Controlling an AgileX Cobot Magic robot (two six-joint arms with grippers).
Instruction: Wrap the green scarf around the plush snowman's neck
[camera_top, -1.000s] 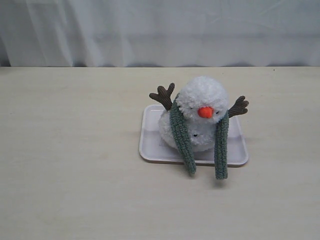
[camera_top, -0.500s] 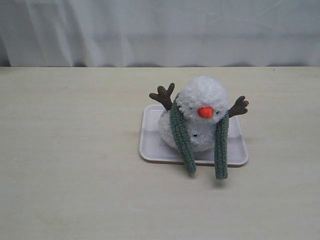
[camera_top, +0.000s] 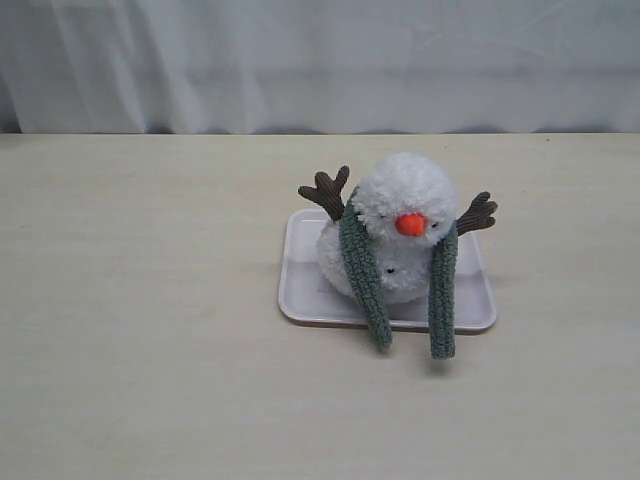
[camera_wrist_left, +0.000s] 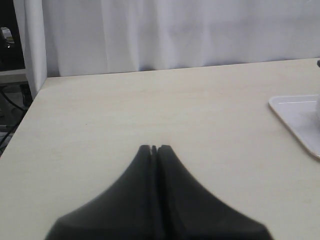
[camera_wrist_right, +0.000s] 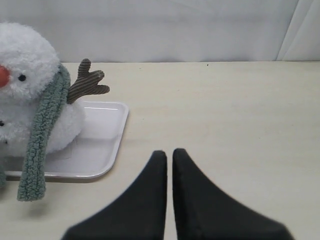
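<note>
The plush snowman sits on a white tray in the middle of the table, orange nose facing the camera and brown twig arms spread. The green scarf lies round its neck, and both ends hang down in front past the tray's near edge. In the right wrist view the snowman and the scarf show to one side. My right gripper is shut and holds nothing. My left gripper is shut too, over bare table, away from the tray's corner.
A white curtain hangs behind the table's far edge. The table's side edge and dark equipment beyond it show in the left wrist view. Neither arm appears in the exterior view.
</note>
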